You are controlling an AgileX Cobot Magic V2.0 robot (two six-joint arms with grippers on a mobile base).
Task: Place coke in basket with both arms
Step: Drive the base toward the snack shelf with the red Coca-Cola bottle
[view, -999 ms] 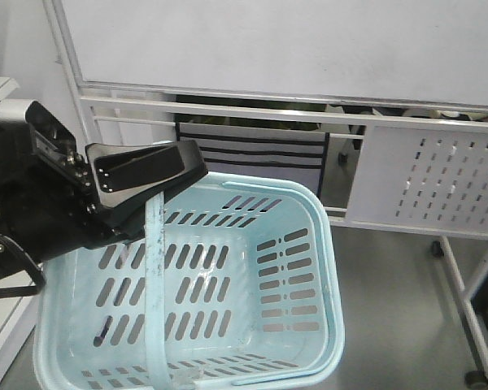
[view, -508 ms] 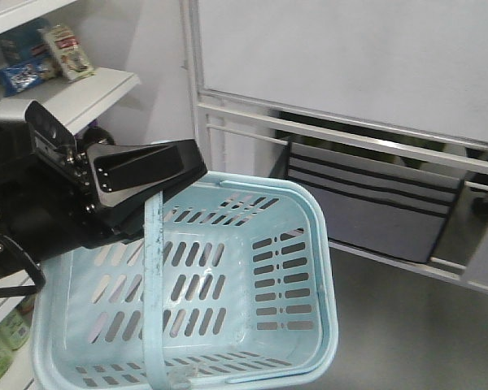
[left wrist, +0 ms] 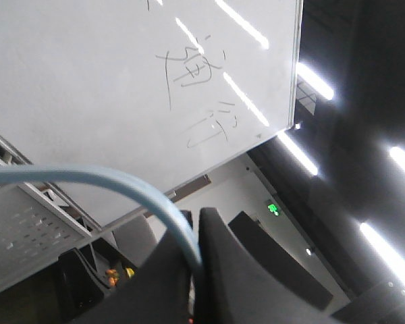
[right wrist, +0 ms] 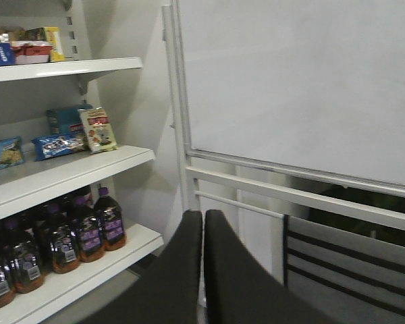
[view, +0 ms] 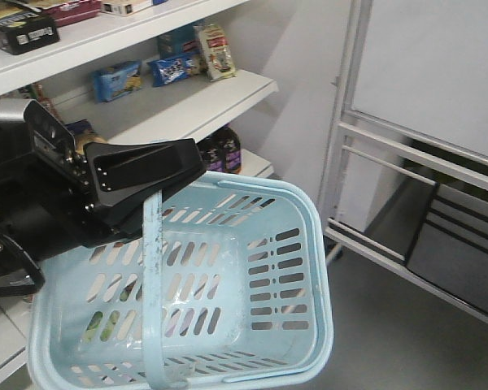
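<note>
Mostly unreadable print. The whiteboard [left wrist: 88, 81] in the left wrist view carries hand-drawn dark marker characters, tilted and not legible, with a small green lit sign [left wrist: 273, 209] beyond it. The shelves [right wrist: 74, 172] hold blue snack packets [right wrist: 52, 145] and dark bottles [right wrist: 88, 233] with purple caps and grey-white labels; lettering too small to tell.

The basket [view: 301, 268] hangs in front of the shelving. Its swing handle [view: 152, 268] runs up into the left gripper [left wrist: 196, 263], jaws clamped on it. Right gripper [right wrist: 202, 266]: jaws pressed together, nothing between.

Against half a second ago: shelving now fills the left half of the front view, where only a corner showed. The whiteboard frame [view: 346, 122] has slid right. Basket and left gripper sit at the same spot in frame.
</note>
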